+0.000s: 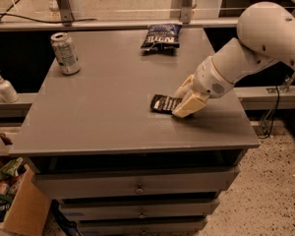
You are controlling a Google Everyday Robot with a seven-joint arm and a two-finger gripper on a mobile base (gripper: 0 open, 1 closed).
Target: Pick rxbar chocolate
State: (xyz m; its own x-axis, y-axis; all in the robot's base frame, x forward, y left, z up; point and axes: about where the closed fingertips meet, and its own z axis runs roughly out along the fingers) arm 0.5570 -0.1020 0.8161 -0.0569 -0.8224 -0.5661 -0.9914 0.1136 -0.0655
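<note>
The rxbar chocolate (pixel 162 103), a small flat dark bar with white lettering, lies on the grey table (pixel 103 112) right of the middle. My gripper (pixel 177 104) reaches in from the right on the white arm. Its two cream fingers (pixel 190 105) sit on either side of the bar's right end and are closing on it. That end of the bar is hidden by the fingers. The bar still rests on the table top.
A dark blue snack bag (pixel 161 36) lies at the table's far edge. A silver soda can (pixel 65 53) stands at the far left. A soap dispenser (pixel 4 87) sits on a ledge to the left. A cardboard box (pixel 17 205) is on the floor, and drawers (pixel 137 186) are below.
</note>
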